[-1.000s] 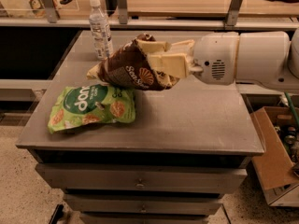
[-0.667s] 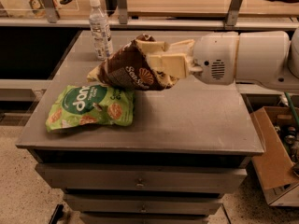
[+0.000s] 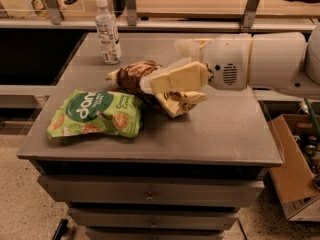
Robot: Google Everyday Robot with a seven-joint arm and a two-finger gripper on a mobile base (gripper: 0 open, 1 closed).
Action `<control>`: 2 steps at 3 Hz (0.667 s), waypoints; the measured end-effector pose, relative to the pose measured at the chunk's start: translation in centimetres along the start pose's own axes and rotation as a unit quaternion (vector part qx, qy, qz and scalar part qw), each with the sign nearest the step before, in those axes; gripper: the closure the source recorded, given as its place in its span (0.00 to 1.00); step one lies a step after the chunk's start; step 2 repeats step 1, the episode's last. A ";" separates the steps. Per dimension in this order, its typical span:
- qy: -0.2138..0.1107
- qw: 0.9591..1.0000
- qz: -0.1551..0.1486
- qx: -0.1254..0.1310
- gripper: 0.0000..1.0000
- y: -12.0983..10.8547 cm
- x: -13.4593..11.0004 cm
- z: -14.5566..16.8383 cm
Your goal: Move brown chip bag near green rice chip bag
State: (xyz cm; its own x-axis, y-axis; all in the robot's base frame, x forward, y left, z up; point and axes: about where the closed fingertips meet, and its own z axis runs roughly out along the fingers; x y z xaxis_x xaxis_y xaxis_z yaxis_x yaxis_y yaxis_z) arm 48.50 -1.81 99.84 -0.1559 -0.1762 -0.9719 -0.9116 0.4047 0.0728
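Brown chip bag [image 3: 134, 77]: lying with its long axis left to right, cream-yellow end pointing left, sitting just behind the right corner of the green one.
Green rice chip bag [image 3: 97, 114]: lying flat at the front left of the table [image 3: 225, 134], logo facing up.
Gripper [image 3: 159, 95]: reaching in from the right, cream fingers [image 3: 175, 78] open above the brown one's right half.
Bottle [image 3: 108, 31]: standing upright at the back left, capped.
Cardboard box [image 3: 292, 174]: sitting on the floor at the right, holding small items I cannot make out.

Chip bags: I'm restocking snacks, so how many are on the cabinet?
2. The green bag lies at the cabinet's front left; the brown bag is just behind it, to its right, under the gripper at the cabinet's middle. None seems hidden.
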 end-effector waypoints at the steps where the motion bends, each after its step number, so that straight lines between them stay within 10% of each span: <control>1: 0.000 1.000 0.000 0.000 0.00 0.0 0.0 0.0; 2: 0.000 1.000 0.000 0.000 0.00 0.0 0.0 0.0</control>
